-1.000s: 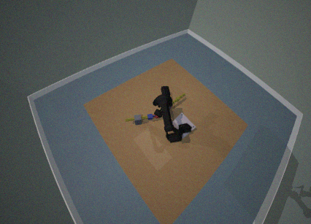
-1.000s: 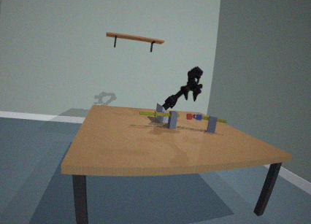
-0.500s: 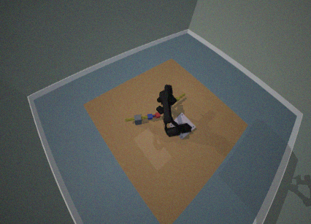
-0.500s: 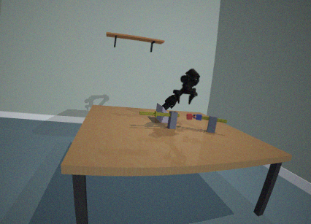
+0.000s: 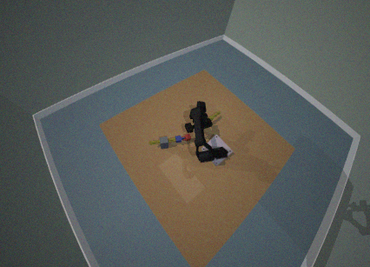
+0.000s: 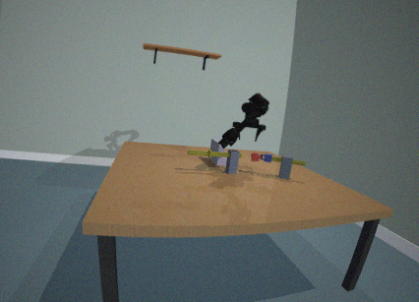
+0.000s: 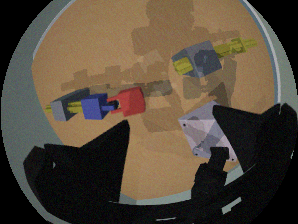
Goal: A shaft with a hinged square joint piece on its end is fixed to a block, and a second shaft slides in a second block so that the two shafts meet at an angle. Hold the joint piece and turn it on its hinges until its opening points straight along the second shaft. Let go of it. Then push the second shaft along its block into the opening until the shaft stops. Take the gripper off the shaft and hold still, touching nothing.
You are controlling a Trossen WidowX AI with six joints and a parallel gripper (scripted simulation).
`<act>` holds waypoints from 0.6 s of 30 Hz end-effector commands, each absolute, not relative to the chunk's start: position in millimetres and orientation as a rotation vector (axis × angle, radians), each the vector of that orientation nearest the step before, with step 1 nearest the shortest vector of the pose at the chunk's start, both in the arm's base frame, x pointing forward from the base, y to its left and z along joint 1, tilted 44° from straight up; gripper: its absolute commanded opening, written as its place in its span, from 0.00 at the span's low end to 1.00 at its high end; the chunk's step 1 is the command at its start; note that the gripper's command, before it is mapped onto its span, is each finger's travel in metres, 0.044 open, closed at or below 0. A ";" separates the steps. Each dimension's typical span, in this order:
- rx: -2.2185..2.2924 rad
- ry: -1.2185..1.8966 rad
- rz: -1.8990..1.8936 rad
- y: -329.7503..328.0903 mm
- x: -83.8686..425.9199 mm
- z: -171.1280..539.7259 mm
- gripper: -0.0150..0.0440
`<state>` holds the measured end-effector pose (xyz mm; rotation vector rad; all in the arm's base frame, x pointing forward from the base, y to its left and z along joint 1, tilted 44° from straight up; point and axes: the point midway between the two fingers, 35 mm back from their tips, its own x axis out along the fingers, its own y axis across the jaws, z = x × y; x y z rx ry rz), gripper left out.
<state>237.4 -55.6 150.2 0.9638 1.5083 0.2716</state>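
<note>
Two yellow shafts over the worktop [image 5: 243, 180] [image 6: 172, 204] [image 7: 90, 40], both well in from its edges. In top view the fixed shaft [image 5: 153, 143] [image 6: 298, 162] [image 7: 75, 108] and its block [image 5: 163, 142] [image 6: 285, 167] [image 7: 61, 110] are toward the left corner. The sliding shaft [image 5: 215, 116] [image 6: 202, 152] [image 7: 182, 65] is nearer the upper right edge, running at an angle to the first.

Red joint piece [image 5: 187, 137] [image 6: 255, 157] [image 7: 132, 101] sits on the inner end of the fixed shaft, hinged to the blue piece [image 5: 178, 139] [image 6: 268, 157] [image 7: 94, 106]. Gap between it and the sliding shaft's near end. Can't tell if its opening lines up.

Gripper [image 5: 199, 125] [image 6: 250, 130] [image 7: 173, 116] is wide, nothing between the fingers, raised above the parts. Bare wood toward the bottom corner in top view; white base plate [image 5: 219, 143] [image 6: 216, 159] [image 7: 201, 121] takes up room beside the sliding shaft's block [image 6: 232, 161] [image 7: 201, 59].

Top: arm covers that block. Wrist: the block is plain, with a short stub out of its inner face and more shaft behind. Exterior: gives the gripper's height, both blocks upright, plus a wall shelf [image 6: 182, 51] the others miss.
</note>
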 end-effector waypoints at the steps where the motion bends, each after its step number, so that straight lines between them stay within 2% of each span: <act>1: 1.056 1.530 0.209 -54.7 237.1 147.8 1.00; 18: 1.506 1.627 -0.169 -51.3 237.5 141.5 1.00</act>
